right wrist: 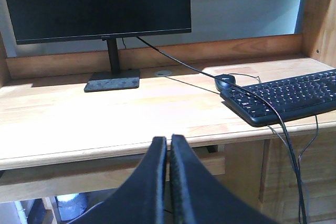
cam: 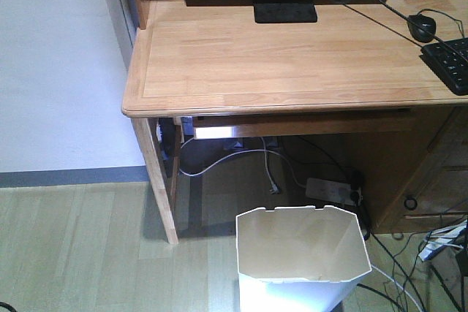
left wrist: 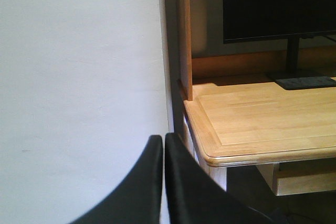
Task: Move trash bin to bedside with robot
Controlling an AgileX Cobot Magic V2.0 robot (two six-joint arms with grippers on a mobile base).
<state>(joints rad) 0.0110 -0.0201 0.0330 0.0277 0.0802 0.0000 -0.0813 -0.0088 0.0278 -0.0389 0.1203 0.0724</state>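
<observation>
Overhead from the front-facing view, the trash bin [cam: 301,248] stands upright on the pale wood floor [cam: 73,246], at the bottom edge of the picture, just in front of the light wooden desk [cam: 278,49] and to the right of the desk's front left leg [cam: 157,180]. Its angular white rim faces up and the cream inside shows nothing in it. On the desktop sit a black monitor base [cam: 284,5], a black mouse [cam: 422,27] and the corner of a black keyboard [cam: 450,63]. Under the desk, a white power strip [cam: 333,190] lies among loose cables. A white wall [cam: 51,56] fills the left side. Next, the left wrist view shows the left gripper [left wrist: 163,139] with its two black fingers pressed almost together, gripping nothing, in front of the wall and the desk's left corner. Finally, the right wrist view shows the right gripper [right wrist: 168,140] likewise closed to a thin slit with nothing in it, aimed at the desk's front edge, with the dark monitor [right wrist: 100,3] beyond.
</observation>
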